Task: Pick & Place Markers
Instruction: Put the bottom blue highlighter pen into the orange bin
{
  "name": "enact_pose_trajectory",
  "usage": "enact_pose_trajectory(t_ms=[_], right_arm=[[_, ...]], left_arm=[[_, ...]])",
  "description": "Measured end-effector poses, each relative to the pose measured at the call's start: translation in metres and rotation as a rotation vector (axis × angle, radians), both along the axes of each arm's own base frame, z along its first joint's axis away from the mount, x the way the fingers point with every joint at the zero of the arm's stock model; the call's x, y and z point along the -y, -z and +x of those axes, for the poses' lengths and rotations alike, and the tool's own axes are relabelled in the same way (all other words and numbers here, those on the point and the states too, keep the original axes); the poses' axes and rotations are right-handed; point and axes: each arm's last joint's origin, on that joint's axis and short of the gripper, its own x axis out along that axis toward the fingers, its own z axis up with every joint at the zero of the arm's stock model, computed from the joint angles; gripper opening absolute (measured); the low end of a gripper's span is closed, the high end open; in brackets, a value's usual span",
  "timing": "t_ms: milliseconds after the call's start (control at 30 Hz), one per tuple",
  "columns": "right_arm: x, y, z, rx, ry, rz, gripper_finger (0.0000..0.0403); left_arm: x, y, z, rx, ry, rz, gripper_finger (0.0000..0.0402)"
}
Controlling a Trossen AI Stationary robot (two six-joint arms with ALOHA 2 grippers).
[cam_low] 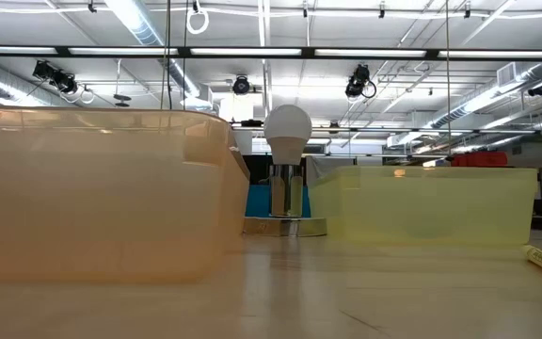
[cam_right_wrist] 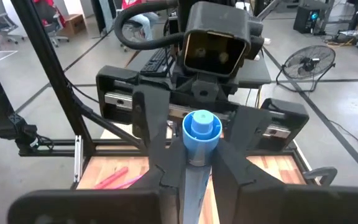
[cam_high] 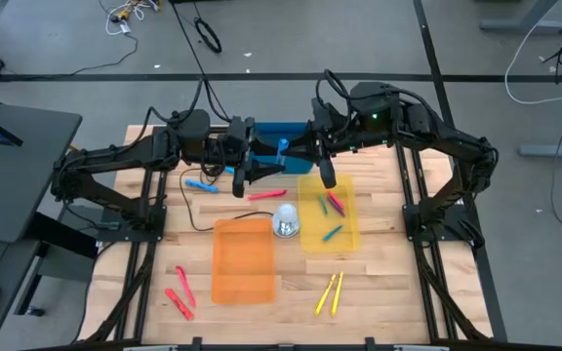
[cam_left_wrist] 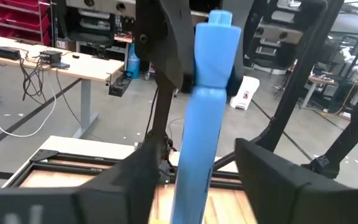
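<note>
Between both arms, right gripper [cam_high: 286,161] jaws clamp a blue marker [cam_high: 282,149]; left gripper [cam_high: 266,172] jaws flank it, grip unclear.

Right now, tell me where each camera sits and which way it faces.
High: above the table, looking straight down; both arms show, meeting near the blue tray.
Low: at table-top height, looking level past orange tray, white bulb and yellow tray; no arm shows.
Left wrist: looks past left fingers at the blue marker.
Right wrist: looks past right fingers, shut on that marker, toward the left arm.
Shared: both wrist views show the marker.
</note>
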Motion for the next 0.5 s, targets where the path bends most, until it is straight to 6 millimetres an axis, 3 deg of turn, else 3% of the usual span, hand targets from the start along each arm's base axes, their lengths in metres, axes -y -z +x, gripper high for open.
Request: enact_pose_trajectory(t_ms=[300,500], right_arm=[[0.0000,-0.0006,0.0000,0.005,0.001,0.007,0.0049],[0.0000,-0.0008,-0.0002,0.006,0.001,0.006,0.0066]], left_arm=[[-0.0004,0.0018,-0.0001,-0.018,0.001,0.006,0.0079],[-0.0003,0.0017,-0.0001,-0.017,0.002,0.005,0.0069]])
